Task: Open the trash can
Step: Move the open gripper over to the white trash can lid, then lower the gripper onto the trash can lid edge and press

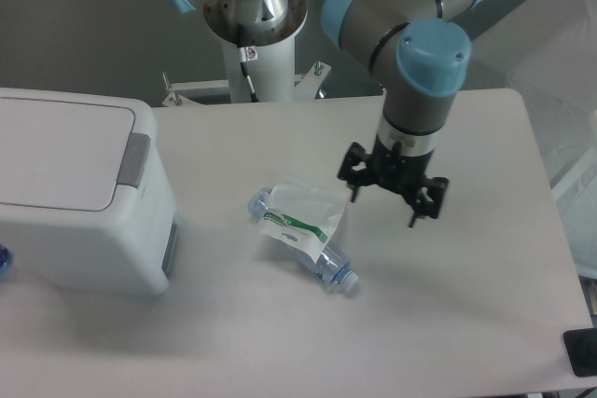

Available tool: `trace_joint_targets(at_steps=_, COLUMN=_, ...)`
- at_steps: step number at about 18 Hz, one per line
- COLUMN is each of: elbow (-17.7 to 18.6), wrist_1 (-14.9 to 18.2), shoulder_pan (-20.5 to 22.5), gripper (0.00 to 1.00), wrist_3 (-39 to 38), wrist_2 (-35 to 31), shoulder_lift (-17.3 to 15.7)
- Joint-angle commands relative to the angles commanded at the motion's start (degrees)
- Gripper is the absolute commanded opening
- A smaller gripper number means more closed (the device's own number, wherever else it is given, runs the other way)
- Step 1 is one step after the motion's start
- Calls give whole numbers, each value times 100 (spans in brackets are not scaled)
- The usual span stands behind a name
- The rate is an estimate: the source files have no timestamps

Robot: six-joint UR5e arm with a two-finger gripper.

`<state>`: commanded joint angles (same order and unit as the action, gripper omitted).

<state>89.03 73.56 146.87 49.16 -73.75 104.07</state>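
Note:
The trash can (75,195) is a large white boxy bin at the table's left edge. Its flat lid lies closed, with a grey tab (135,159) on the right rim. My gripper (384,203) hangs open over the middle of the table, well to the right of the bin, with nothing between its fingers. It hovers just right of a crushed clear bottle.
A crushed clear plastic bottle (300,231) with a green-white label lies at the table's centre, between the bin and my gripper. The arm's base column (254,34) stands behind the table. A dark object (581,351) sits at the front right corner.

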Motion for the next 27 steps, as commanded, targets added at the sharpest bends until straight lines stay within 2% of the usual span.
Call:
trace_joint_targets(at_steps=3, elbow=-44, wrist_1=237, shoulder_pan=-280, gripper=100, wrist_3=-599, wrist_2=361, shoulder_lift=-45)
trace_joint_targets(at_steps=8, elbow=-526, wrist_1=246, shoulder_pan=-931, gripper=100, wrist_3=-1680, wrist_2=792, shoulder_lift=-36)
trace_joint_targets(at_steps=11, elbow=-641, wrist_1=255, shoulder_pan=-1072, gripper=100, wrist_3=-1928, wrist_2=1011, shoulder_lift=-53)
trace_joint_targets(at_steps=15, elbow=-607, wrist_1=255, shoulder_pan=-1073, gripper=100, wrist_3=-2006, wrist_2=1293, shoulder_lift=-290)
trace_joint_targets(at_steps=21, elbow=-264, wrist_1=430, shoulder_pan=-1134, gripper=100, wrist_3=-2314, wrist_2=1214, shoulder_lift=-888)
trace_joint_targets(at_steps=27, elbow=-220, wrist_1=405, shoulder_pan=-1160, gripper=100, wrist_3=-2700, wrist_2=1170, shoulder_lift=-915)
